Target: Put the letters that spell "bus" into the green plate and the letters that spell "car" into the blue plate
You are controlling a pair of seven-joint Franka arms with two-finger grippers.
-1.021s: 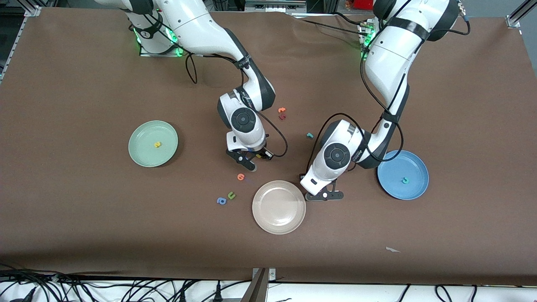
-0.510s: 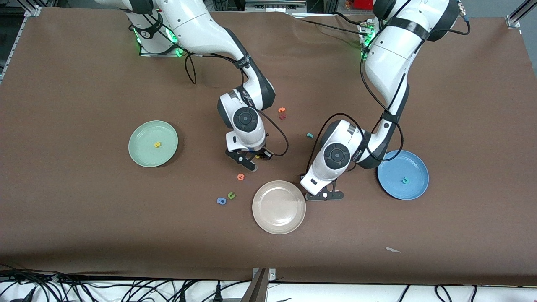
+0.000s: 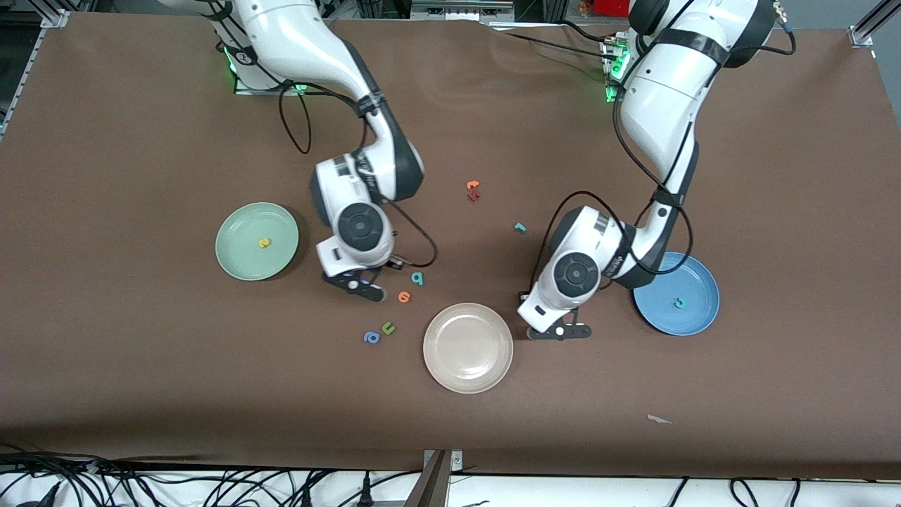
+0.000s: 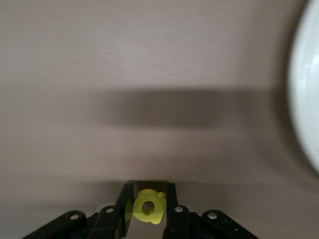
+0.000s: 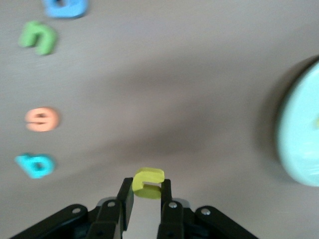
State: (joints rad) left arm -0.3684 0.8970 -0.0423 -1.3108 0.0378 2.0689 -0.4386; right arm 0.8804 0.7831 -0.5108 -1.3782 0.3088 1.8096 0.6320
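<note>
My right gripper (image 3: pixel 360 287) is shut on the yellow "u" (image 5: pixel 148 182), over bare table between the green plate (image 3: pixel 239 262) and the teal "b" (image 3: pixel 418 279). The yellow "s" (image 3: pixel 264 243) lies in the green plate. My left gripper (image 3: pixel 559 332) is shut on the yellow "a" (image 4: pixel 148 206), over the table between the cream-white plate (image 3: pixel 450 366) and the blue plate (image 3: pixel 658 317). The teal "c" (image 3: pixel 679 303) lies in the blue plate. The thin teal "r" (image 3: pixel 519 227) lies on the table, farther from the front camera than the left gripper.
An orange round letter (image 3: pixel 404 296) lies beside the "b". A green "u" (image 3: pixel 388 328) and a blue "a" (image 3: pixel 372 337) lie nearer the front camera. An orange letter (image 3: pixel 473 185) and a dark red one (image 3: pixel 474 196) sit mid-table. A paper scrap (image 3: pixel 658 420) lies near the front edge.
The right arm has swung toward the green plate with the yellow "u", uncovering the teal "b". The left gripper has shifted a little toward the blue plate with the "a".
</note>
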